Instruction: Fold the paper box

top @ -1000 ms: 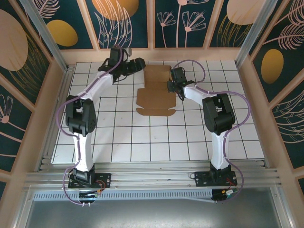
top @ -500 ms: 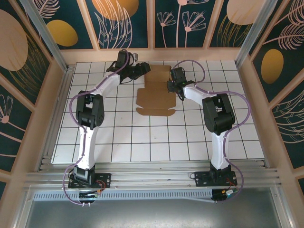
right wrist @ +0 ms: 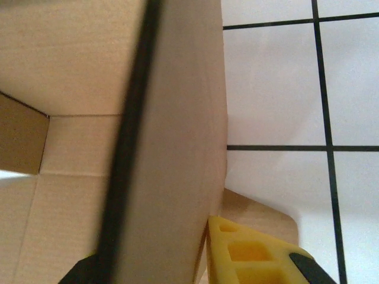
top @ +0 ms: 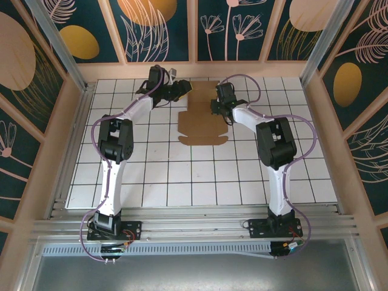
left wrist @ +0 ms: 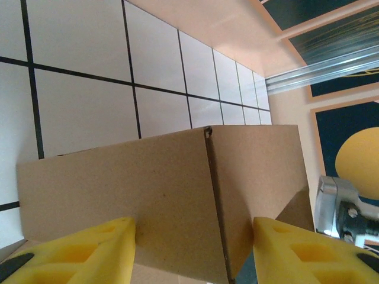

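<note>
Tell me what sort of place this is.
Probably a robot test cell in a lab: a white gridded table walled in by aluminium frame rails and patterned panels, with two arms bolted at its near edge, reaching a paper box.

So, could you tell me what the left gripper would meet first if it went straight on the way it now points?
The paper box: a raised cardboard panel stands between the left gripper's yellow fingers, so going straight on it would probably press into that panel first; depth is unclear.
</note>
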`<state>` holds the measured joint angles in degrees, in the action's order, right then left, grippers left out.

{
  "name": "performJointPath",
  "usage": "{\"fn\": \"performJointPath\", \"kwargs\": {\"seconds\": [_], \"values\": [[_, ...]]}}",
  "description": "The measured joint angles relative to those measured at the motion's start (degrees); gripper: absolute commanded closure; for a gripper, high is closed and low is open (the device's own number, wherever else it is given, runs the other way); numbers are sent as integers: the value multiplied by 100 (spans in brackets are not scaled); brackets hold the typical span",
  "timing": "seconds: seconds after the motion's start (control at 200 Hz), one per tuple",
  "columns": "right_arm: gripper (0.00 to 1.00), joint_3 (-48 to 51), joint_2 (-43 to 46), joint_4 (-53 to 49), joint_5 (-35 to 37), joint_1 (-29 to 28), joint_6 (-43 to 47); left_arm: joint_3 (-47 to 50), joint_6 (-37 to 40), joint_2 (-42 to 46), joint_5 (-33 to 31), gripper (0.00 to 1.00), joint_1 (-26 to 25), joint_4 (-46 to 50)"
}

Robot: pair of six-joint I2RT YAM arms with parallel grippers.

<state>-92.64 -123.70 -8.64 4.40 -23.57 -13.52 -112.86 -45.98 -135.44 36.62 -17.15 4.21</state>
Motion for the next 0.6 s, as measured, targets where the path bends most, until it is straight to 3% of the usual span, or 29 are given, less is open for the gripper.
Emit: {"fn": "performJointPath", "kwargs": {"seconds": [0.11, 0.175, 0.24, 0.38, 0.601], "values": [[77, -168, -120, -20, 0, 15, -68, 24, -28, 0, 42, 47, 0, -61], [63, -177, -127, -22, -39, 28, -133, 26, -42, 0, 44, 46, 0, -61], [57, -173, -127, -17, -146, 33, -142, 26, -42, 0, 44, 46, -4, -59], [54, 129, 9, 208, -450, 83, -146, 26, -39, 0, 37, 45, -11, -57], [40, 946, 658, 247, -949, 339, -146, 2, -15, 0, 11, 45, -39, 39]]}}
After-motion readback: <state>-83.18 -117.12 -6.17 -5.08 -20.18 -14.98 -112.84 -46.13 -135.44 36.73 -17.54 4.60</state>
